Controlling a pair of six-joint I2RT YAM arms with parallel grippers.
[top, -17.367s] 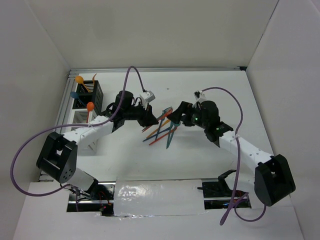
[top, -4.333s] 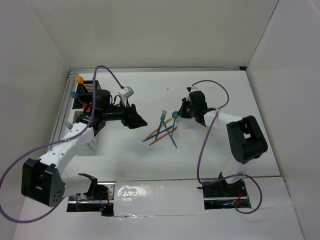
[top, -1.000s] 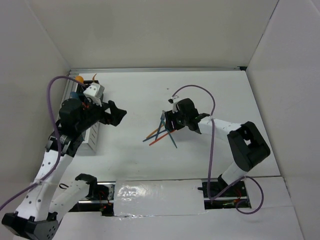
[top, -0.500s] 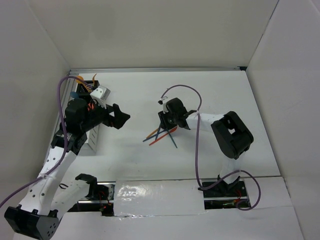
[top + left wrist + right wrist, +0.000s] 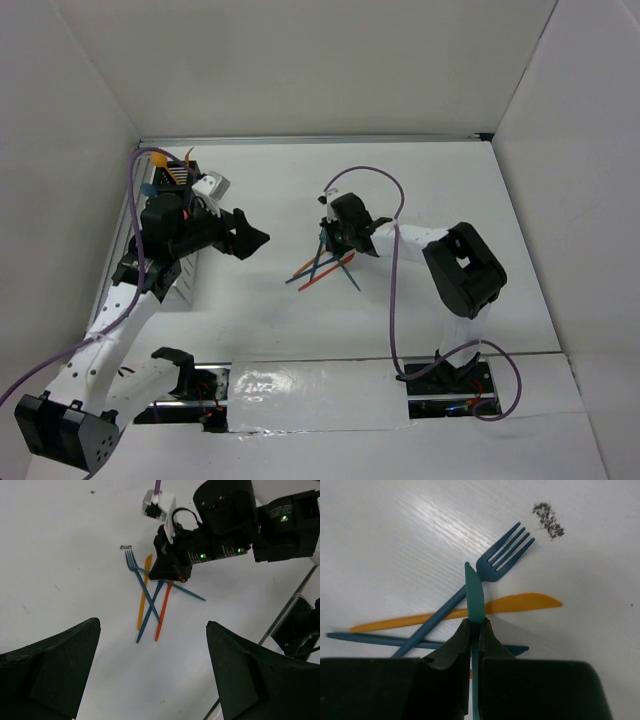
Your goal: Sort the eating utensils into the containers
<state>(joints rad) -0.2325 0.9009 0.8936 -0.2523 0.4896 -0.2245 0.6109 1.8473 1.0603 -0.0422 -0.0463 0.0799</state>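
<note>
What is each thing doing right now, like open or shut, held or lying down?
Left gripper: open, empty.
Right gripper: shut on the teal knife.
Teal knife: pinched, tip across the orange knife.
Blue fork: lying flat, free.
Orange knife: lying flat under the teal knife.
Red-orange utensil: lying flat in the pile.
Black container: upright, orange utensils sticking out.

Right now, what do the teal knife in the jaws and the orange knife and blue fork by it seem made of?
The thin teal serrated knife looks like moulded plastic: uniform colour, matte surface, tiny moulded teeth. The flat orange knife and dark blue four-tined fork seem the same plastic, solid-coloured with no metallic glint.
</note>
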